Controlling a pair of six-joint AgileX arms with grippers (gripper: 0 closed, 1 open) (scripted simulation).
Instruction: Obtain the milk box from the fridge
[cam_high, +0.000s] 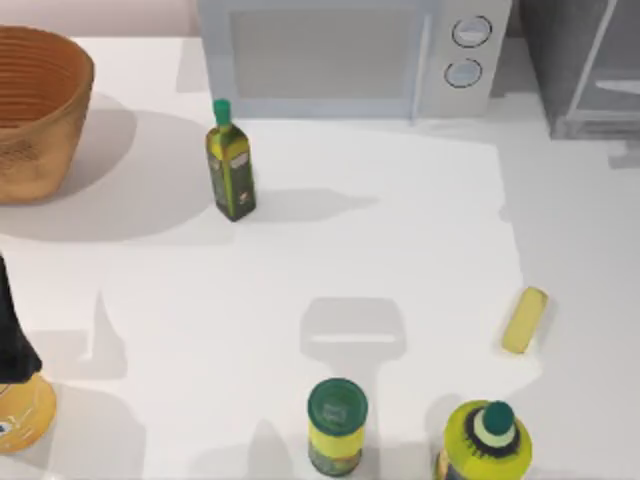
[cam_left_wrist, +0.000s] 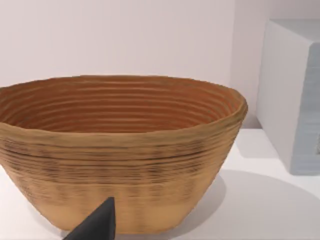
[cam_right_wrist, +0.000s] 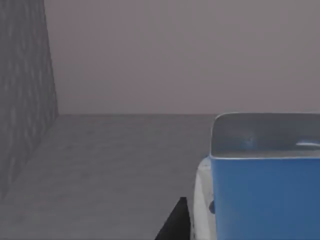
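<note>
The fridge (cam_high: 585, 70) stands at two o'clock on the surface (cam_high: 400, 230), right of the microwave (cam_high: 350, 55). In the right wrist view the milk box (cam_right_wrist: 265, 195) sits on the grey floor inside the fridge, just beside a dark claw finger (cam_right_wrist: 175, 222); whether that right claw grips, I cannot tell. The left arm (cam_high: 12, 335) waits at nine o'clock, near the basket (cam_high: 40, 110); its claw state I cannot tell either.

White table (cam_high: 420, 250) (basket (cam_high: 35, 105), bottle (cam_high: 230, 170), perhaps soap bar (cam_high: 524, 320)).
</note>
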